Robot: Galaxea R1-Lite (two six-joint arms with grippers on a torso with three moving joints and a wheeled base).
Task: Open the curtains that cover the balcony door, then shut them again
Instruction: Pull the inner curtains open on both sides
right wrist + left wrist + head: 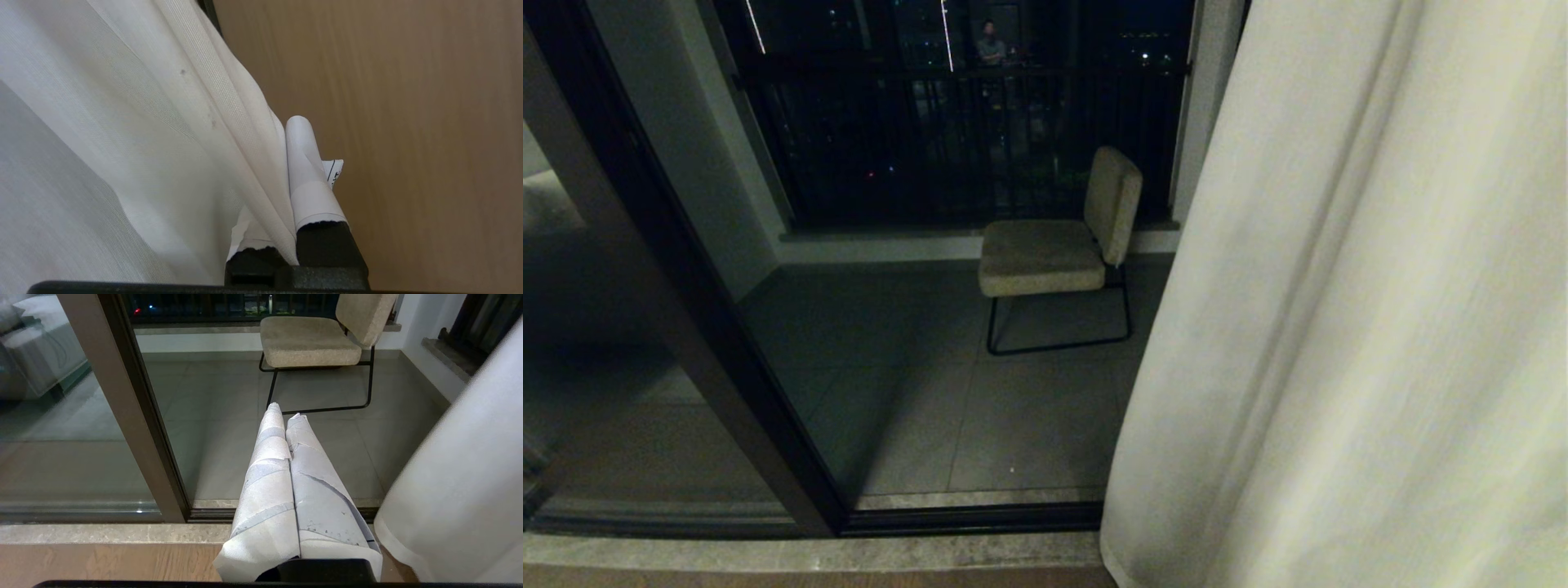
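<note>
the right tool (286, 163), its fingers wrapped in white paper tape, is pinching a fold of the cream curtain (122, 143): the fabric runs down between the two fingers and spreads away on one side of the tool, with a plain brown surface (408, 122) on the other side. in the head view the curtain (1339, 327) hangs gathered at the right, reaching the floor, and neither arm shows there. the balcony door (711, 343), dark-framed, stands uncovered beside the curtain, its open gap showing a beige chair (1054, 245) and a dark railing (947, 131) outside. the left tool (286, 412), also tape-wrapped, has its fingers pressed together on nothing, pointing toward the door's bottom track, with the curtain's hem (408, 547) just beside it and the chair beyond its tip.
</note>
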